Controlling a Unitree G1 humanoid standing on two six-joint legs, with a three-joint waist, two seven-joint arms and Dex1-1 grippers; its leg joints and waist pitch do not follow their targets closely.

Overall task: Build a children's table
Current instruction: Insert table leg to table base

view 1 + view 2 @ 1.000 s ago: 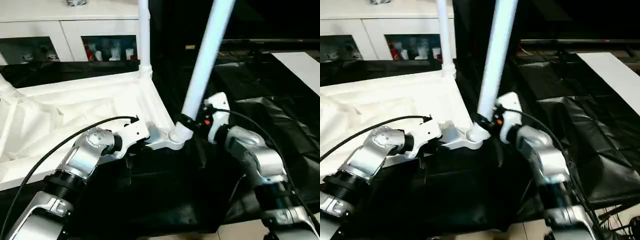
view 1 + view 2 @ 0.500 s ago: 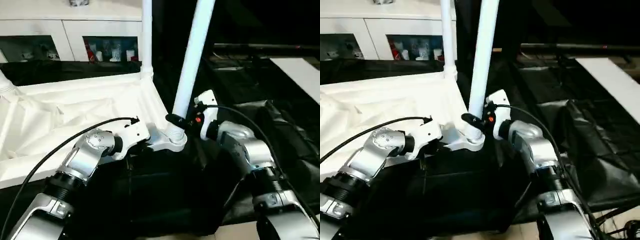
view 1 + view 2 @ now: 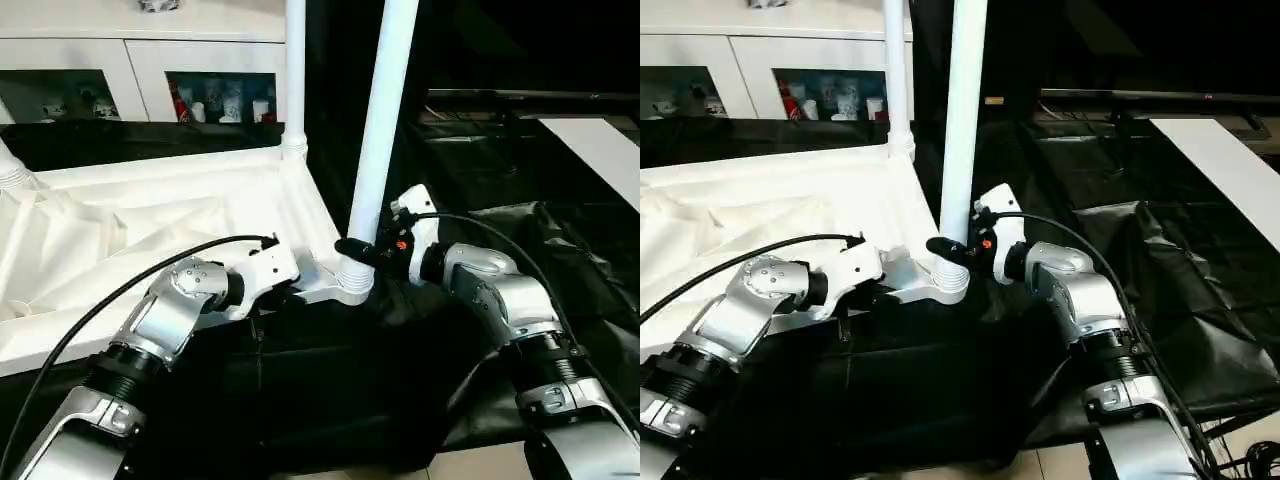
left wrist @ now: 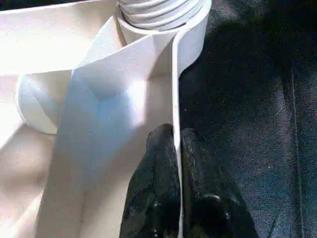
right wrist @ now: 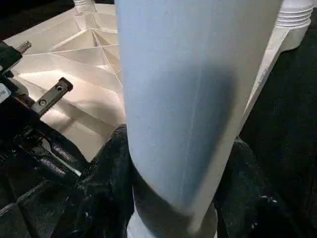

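The children's table top [image 3: 150, 230] lies upside down, white, with its ribbed underside up. My left gripper [image 3: 288, 292] is shut on the thin rim of the top beside the near corner socket [image 3: 352, 285]; its black fingers [image 4: 161, 163] pinch that rim. A long white leg [image 3: 383, 130] stands nearly upright in this socket. My right gripper [image 3: 356, 249] is shut around the leg's base, one finger [image 5: 106, 183] on each side of the tube. Another leg [image 3: 293, 70] stands in the far corner socket. The foot of one more leg [image 3: 10, 172] shows at the left edge.
A white glass-door cabinet [image 3: 140, 60] runs along the back. Black cloth [image 3: 330, 390] covers the surface under and to the right of the top. A white board [image 3: 600, 140] lies at the far right. Black cables hang along both forearms.
The leg in my right gripper has swung from leaning right to nearly upright over the socket, and the gripper moved left with it. My left gripper kept its hold on the rim.
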